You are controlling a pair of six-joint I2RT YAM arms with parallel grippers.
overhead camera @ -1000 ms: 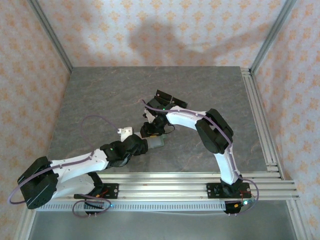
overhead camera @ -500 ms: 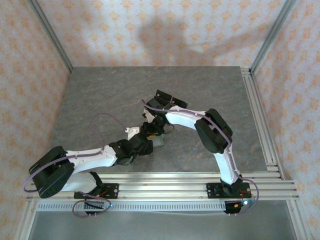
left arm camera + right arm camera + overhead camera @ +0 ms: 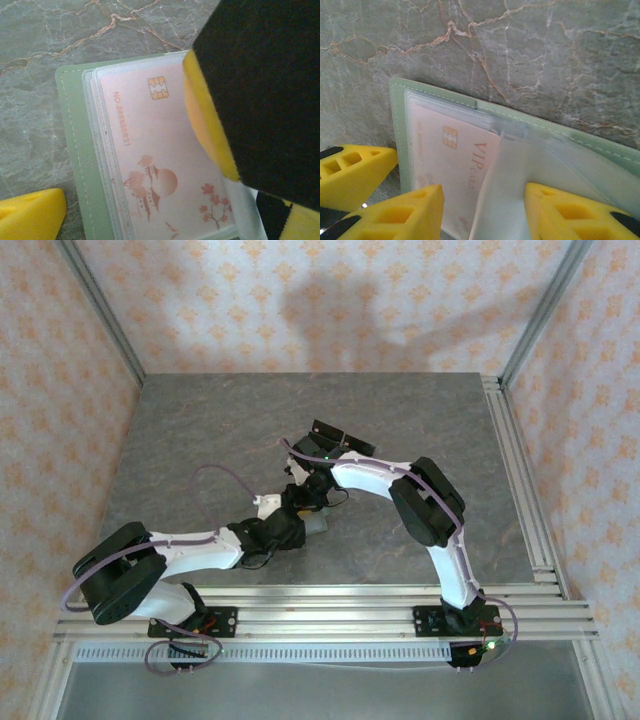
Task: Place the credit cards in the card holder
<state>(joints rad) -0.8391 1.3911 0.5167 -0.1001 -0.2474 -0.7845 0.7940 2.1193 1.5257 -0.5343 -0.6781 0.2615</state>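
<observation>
Card holder (image 3: 397, 115) sleeve edge rises between right fingers (image 3: 405, 215).

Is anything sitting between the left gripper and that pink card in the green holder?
Yes. The card lies under a clear sleeve of the open card holder, and a yellow finger of the right gripper overhangs the card's right side in the left wrist view.
</observation>
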